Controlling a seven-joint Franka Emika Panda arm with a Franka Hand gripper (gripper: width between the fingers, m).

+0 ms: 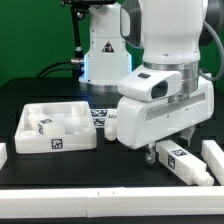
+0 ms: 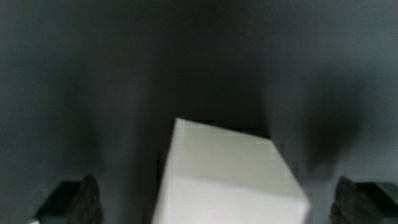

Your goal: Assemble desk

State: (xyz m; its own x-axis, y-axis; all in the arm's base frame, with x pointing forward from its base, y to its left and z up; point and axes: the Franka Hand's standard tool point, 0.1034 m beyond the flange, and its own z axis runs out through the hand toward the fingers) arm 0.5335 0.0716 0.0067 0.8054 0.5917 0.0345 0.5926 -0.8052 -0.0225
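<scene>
Fingers [image 2: 75, 200] are hanging wide apart over the short white plastic bar leg [image 2: 222, 175]. I am aiming to centre it between them before closing.

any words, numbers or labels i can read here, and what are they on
No readable words or numbers in either view.
Square tags on the loose leg and the leg lying in the panel: black-and-white patterns, not text.
Mark on the robot base: too blurred to read.
</scene>
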